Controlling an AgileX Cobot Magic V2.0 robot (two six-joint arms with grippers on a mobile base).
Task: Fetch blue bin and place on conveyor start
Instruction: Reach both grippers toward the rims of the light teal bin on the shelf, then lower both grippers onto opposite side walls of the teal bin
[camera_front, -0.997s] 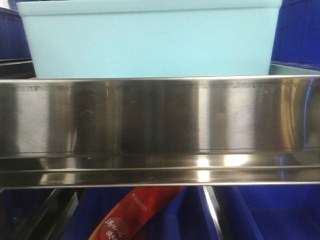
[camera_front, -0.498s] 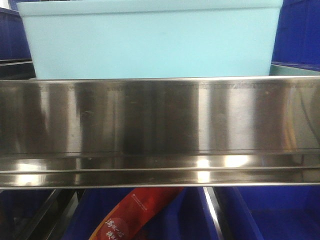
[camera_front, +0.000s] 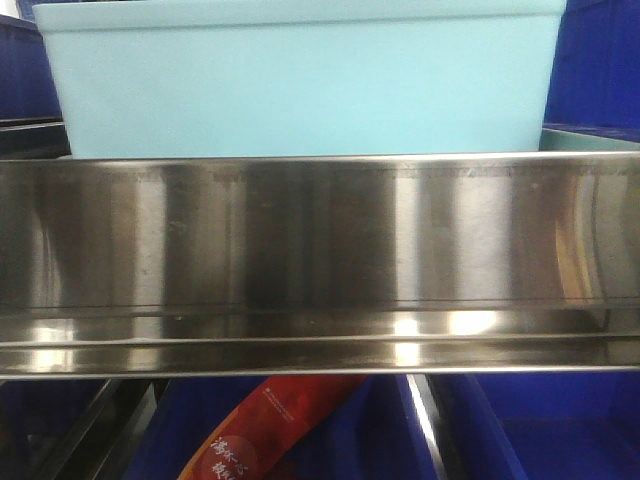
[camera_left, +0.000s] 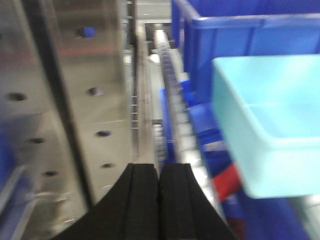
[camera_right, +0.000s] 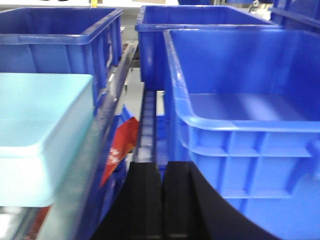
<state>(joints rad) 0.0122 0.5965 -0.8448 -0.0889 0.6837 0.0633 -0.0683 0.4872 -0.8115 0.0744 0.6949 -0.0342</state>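
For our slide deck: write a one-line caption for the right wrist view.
Shut right gripper faces dark blue crates, pale turquoise bin at frame left.

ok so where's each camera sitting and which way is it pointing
Front view: faces the steel shelf rail head-on, blue bin above it, red packet below; no robot parts show.
Left wrist: behind the left gripper, shut at the bottom edge, looking along the shelf past a perforated steel upright.
Right wrist: behind the right gripper, also shut, facing a dark blue crate.
Shared: all three see the blue bin.
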